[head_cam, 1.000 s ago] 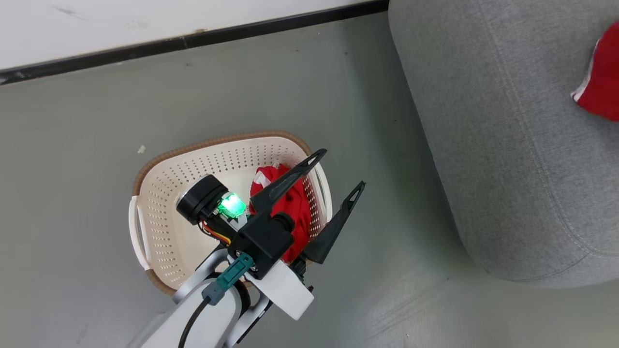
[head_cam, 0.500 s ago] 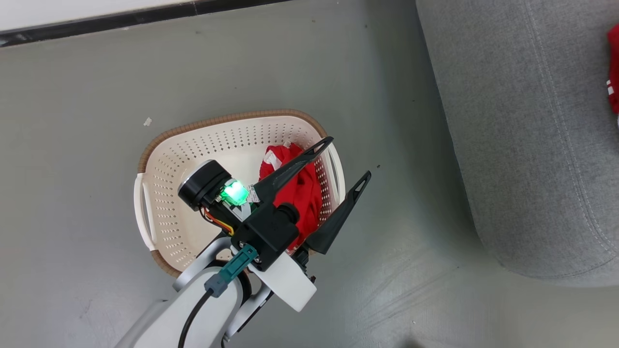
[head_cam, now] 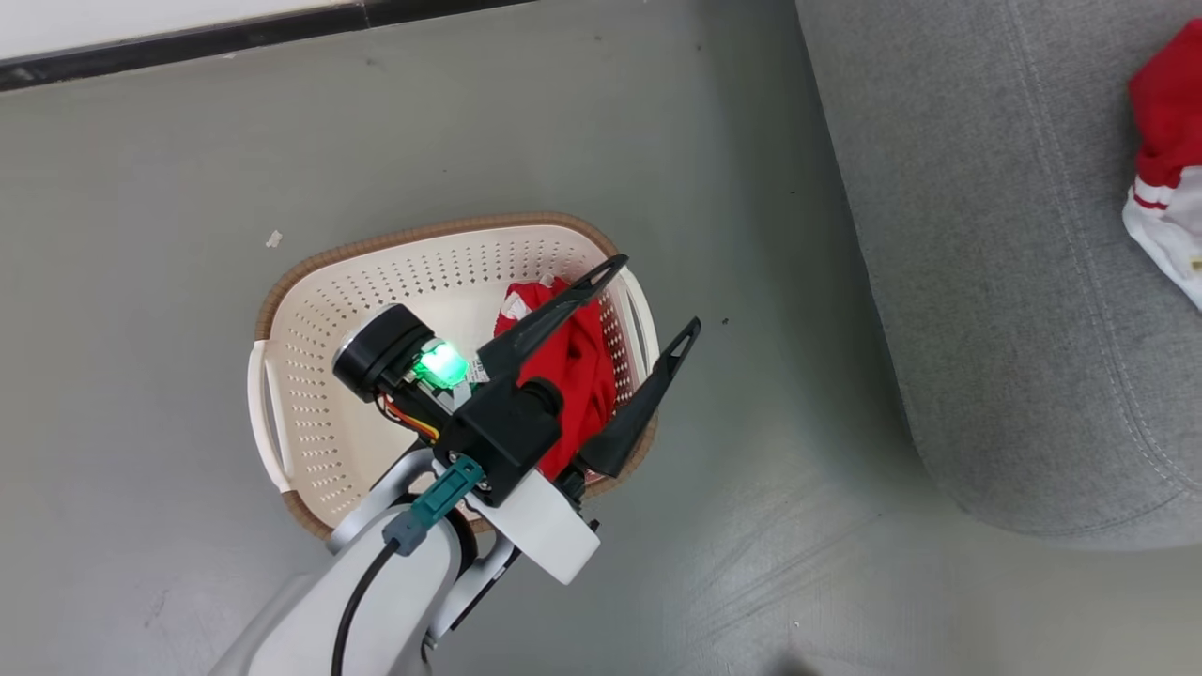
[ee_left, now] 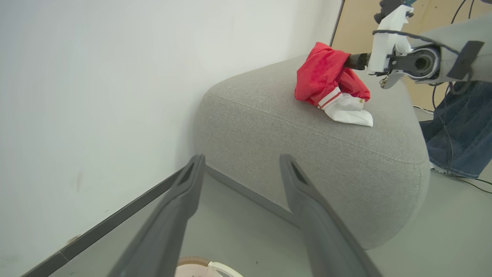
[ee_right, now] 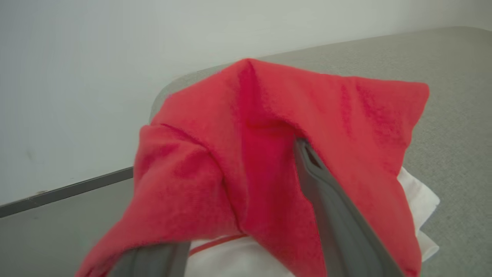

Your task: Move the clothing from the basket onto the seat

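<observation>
- One red cloth lies in the basket, left; the other cloth is on the seat, right.
- Left gripper over the basket, jaws wide, empty.
- Right gripper at the seat, jaws apart, cloth draped over them.

Grey floor bearing basket and seat, red-and-white garment lying on seat

Red garment in basket — red-white garment on seat
</observation>
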### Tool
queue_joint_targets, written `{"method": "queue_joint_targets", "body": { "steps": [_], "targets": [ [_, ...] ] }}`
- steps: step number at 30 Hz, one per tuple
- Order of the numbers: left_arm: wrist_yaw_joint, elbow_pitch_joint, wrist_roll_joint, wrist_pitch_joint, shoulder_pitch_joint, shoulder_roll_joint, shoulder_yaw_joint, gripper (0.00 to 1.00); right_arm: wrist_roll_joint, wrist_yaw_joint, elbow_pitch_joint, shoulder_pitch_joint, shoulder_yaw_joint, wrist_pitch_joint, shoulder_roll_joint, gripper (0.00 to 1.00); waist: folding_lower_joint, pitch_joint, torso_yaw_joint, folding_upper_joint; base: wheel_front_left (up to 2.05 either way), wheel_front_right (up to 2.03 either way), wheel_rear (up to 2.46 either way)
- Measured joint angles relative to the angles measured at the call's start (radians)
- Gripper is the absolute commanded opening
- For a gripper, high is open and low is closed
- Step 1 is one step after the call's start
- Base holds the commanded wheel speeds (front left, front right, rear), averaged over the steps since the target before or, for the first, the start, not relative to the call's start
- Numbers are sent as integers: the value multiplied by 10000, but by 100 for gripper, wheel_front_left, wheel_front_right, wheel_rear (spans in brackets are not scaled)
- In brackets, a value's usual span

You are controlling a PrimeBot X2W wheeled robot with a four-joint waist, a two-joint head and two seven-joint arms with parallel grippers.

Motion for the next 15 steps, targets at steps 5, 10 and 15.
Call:
{"method": "queue_joint_targets", "body": {
  "steps": [5,10,15],
  "targets": [
    [0,146,0,-71,0,92,90,100,4,0,-180,403,173,-56,88,100,0,-103,-151,0,0,0,0],
    [0,236,0,-146,1,192,186,100,84,0,-658,915,364,-82,339,100,0,-245,-354,0,0,0,0],
    [4,368,-6,-224,3,251,320,100,184,0,-1388,1562,573,-82,520,100,0,-433,-595,0,0,0,0]
  ]
}}
